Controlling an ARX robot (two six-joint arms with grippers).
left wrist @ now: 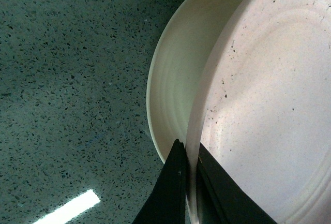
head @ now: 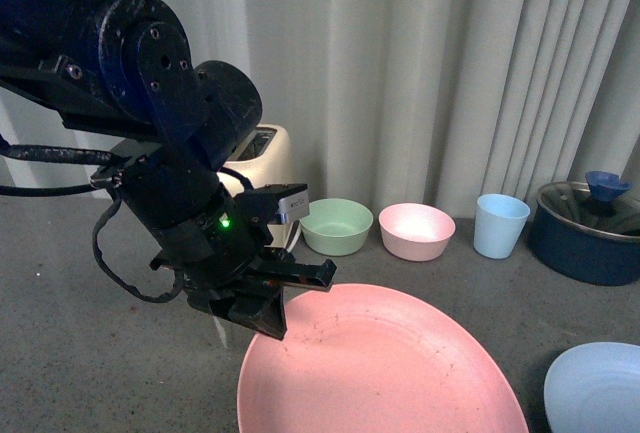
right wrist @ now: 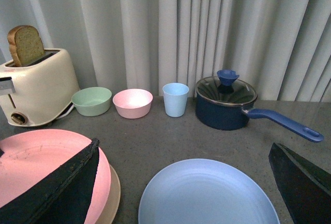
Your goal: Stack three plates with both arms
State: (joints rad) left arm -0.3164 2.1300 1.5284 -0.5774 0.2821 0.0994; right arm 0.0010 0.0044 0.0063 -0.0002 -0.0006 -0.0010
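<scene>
My left gripper [head: 262, 315] is shut on the far-left rim of the pink plate [head: 385, 368] and holds it tilted above the counter. In the left wrist view its fingers [left wrist: 173, 182] pinch the pink plate's [left wrist: 269, 105] rim, with the beige-cream plate [left wrist: 173, 79] lying just beneath it. The right wrist view shows the pink plate [right wrist: 36, 157] over the beige-cream plate [right wrist: 111, 198]. The light blue plate [right wrist: 207, 195] lies flat on the counter between my open right gripper's fingers [right wrist: 300, 182]; it also shows at the front view's lower right [head: 598, 385].
A cream toaster [right wrist: 33, 87] with a bread slice stands at the back left. Beside it are a green bowl [right wrist: 92, 100], a pink bowl [right wrist: 133, 102], a light blue cup [right wrist: 175, 99] and a dark blue lidded pot [right wrist: 226, 102] with a long handle. Curtains hang behind.
</scene>
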